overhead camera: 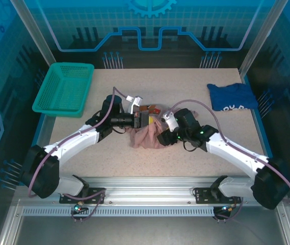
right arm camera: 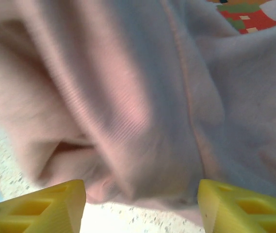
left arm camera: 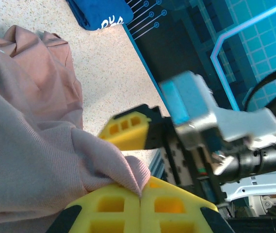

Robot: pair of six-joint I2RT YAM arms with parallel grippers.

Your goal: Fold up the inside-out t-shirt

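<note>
While bunched at mid-frame, the t-shirt [overhead camera: 146,137] rests on the surface [overhead camera: 114,159].
Left claw [left arm camera: 140,194] pinches a fold; right claw [right arm camera: 140,203] gapes wide.

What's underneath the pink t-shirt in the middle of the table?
Speckled table shows around the bunched pink t-shirt and just past its hem in the right wrist view. Whatever lies beneath the heap itself is covered by cloth.

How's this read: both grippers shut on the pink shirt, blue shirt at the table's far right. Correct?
One slip: the right gripper is open, its fingers wide apart before the pink shirt in the right wrist view. The left gripper is shut on the shirt, and the blue shirt lies far right.
</note>
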